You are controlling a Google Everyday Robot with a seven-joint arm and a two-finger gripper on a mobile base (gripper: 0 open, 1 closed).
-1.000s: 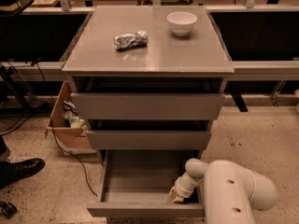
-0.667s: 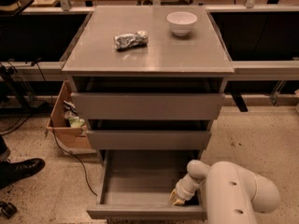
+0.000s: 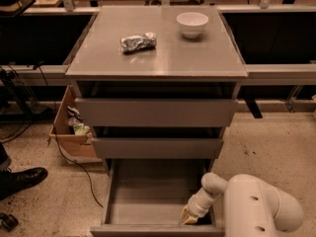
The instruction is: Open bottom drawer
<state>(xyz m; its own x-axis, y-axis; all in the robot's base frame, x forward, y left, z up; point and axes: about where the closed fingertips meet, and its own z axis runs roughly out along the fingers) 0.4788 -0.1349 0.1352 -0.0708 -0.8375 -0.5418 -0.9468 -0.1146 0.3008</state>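
Observation:
The grey cabinet (image 3: 157, 63) has three handleless drawers. The bottom drawer (image 3: 148, 196) stands pulled far out towards me, and its plain shallow grey tray is empty. Its slim front panel (image 3: 148, 229) lies at the lower edge of the view. My gripper (image 3: 190, 215) reaches down into the tray at its front right corner, just behind the front panel. The white arm (image 3: 261, 206) comes in from the lower right. The top drawer front (image 3: 155, 112) and the middle drawer front (image 3: 157, 148) are each out a little.
On the cabinet top lie a crumpled foil packet (image 3: 138, 42) and a white bowl (image 3: 192, 23). An open cardboard box (image 3: 69, 127) and cables sit on the floor at the left. A person's black shoe (image 3: 22, 179) is at the far left. Tables stand behind.
The gripper and the bottom drawer's front panel have moved slightly further towards me, so a little more of the tray shows.

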